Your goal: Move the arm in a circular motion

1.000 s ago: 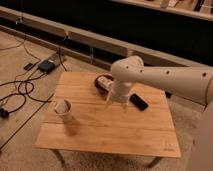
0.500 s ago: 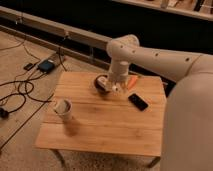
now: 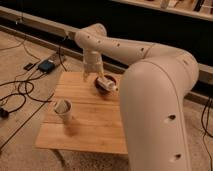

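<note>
"One arm (image 3: 155,85), where is it?"
"Cream-white, it fills the right foreground, reaches over the far side of the wooden table (image 3: 95,125) and bends down."
"And the gripper (image 3: 88,77)?"
"Well above the table's far edge, close beside a dark red bowl (image 3: 107,83). It is part open."
"Anything else?"
"A white paper cup (image 3: 63,110) stands upright on the left, well apart from it."

Likely a lab: floor cables (image 3: 17,96), gripper (image 3: 88,77) above table (image 3: 95,136).
</note>
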Motion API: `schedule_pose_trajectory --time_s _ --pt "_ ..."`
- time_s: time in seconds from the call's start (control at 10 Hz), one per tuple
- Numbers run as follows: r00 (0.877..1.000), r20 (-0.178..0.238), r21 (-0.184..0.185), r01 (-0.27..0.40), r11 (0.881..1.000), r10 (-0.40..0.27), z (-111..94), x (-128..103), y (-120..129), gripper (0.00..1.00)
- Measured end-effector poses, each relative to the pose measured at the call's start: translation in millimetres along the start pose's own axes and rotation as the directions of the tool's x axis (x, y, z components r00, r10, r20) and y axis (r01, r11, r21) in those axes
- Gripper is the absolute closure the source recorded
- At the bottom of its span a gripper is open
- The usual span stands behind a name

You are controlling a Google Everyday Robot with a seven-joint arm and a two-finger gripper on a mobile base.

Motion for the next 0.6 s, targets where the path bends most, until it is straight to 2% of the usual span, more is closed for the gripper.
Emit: schedule_pose_trajectory --time_s 0.2,0.4,0.6 --pt "0.995 -0.015 -0.022 0.098 0.995 -0.098 8.6 14.7 46.5 0.35" --pt "0.981 -0.036 -0.037 0.188 0.982 -0.189 18.7 39.1 82.3 0.35" --pt "0.968 -0.05 -0.05 0.244 0.968 -0.246 25.8 62.1 103.3 0.35"
